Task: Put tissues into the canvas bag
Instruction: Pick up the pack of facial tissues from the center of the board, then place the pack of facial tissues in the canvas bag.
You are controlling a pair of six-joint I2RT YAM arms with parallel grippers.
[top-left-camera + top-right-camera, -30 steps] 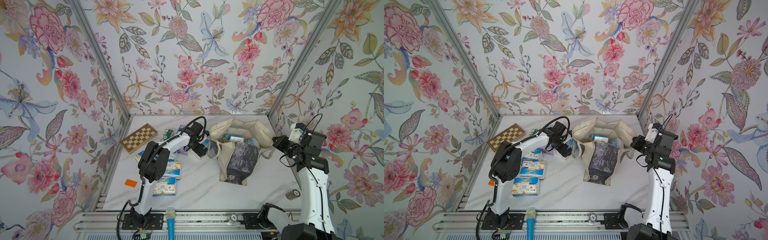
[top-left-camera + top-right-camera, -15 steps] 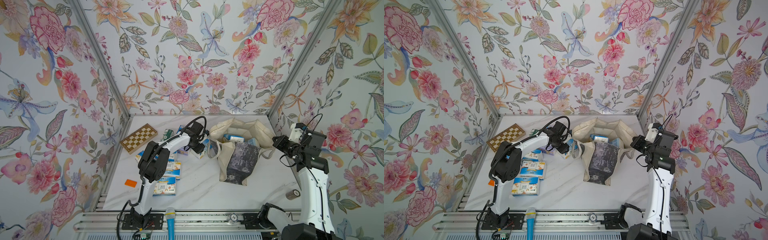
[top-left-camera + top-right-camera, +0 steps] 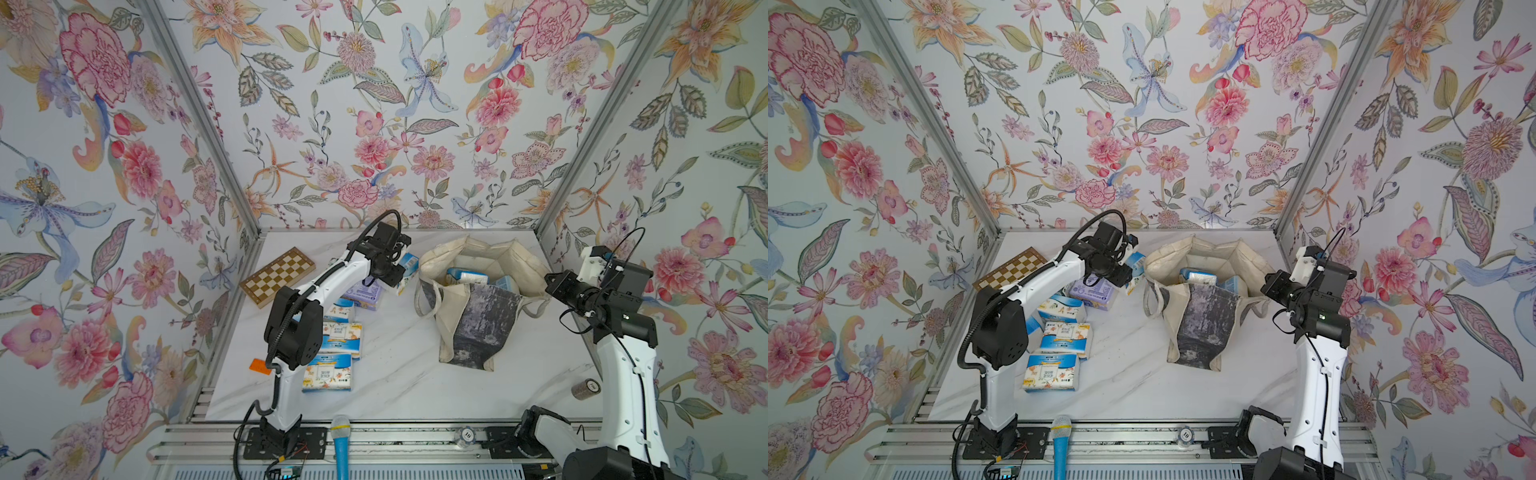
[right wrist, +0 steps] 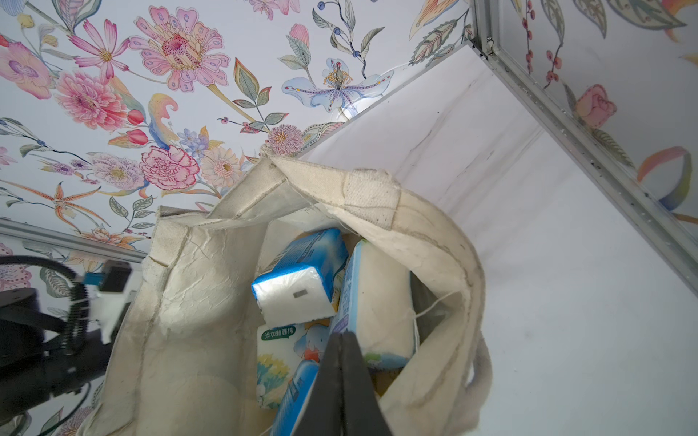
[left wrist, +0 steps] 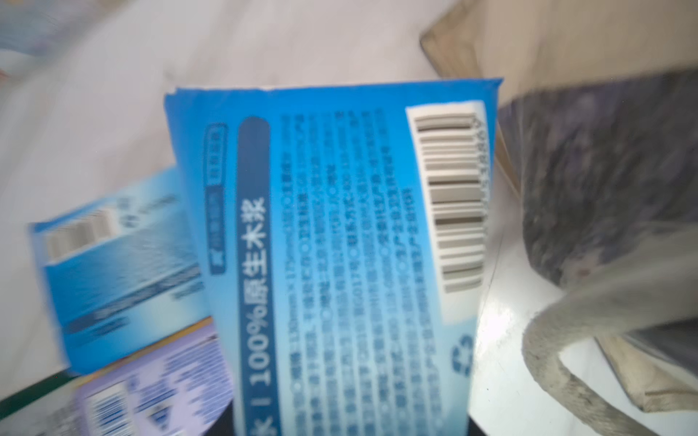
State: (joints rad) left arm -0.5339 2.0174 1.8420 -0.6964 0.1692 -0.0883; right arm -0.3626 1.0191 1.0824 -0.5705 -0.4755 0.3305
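Worktop [image 3: 395, 386] of white marble carries everything. Biggest on it is the canvas bag [image 3: 478, 328], slumped in the right half, its open mouth near the far edge and its dark grey print facing up. Several tissue packs [image 4: 300, 277] already lie inside it, blue-and-white ones and a cartoon-printed one. The left arm [image 3: 330, 279] reaches from the near edge across toward the bag's left rim. The left gripper [image 3: 397, 274] is clamped on a blue pack [image 5: 340, 245], which hangs tilted above the worktop just outside that rim. The right gripper [image 4: 342, 381] hovers at the bag's right rim with its jaws pressed together; whether any cloth is pinched between them I cannot tell. A wooden chessboard [image 3: 277, 276] lies in the far left corner. Near the left edge a row of cartoon-printed packs [image 3: 338, 338] lies flat, and a lavender pack [image 3: 365, 296] rests beyond them, under the left arm's wrist. A small orange tag [image 3: 259, 366] sits at the left edge.
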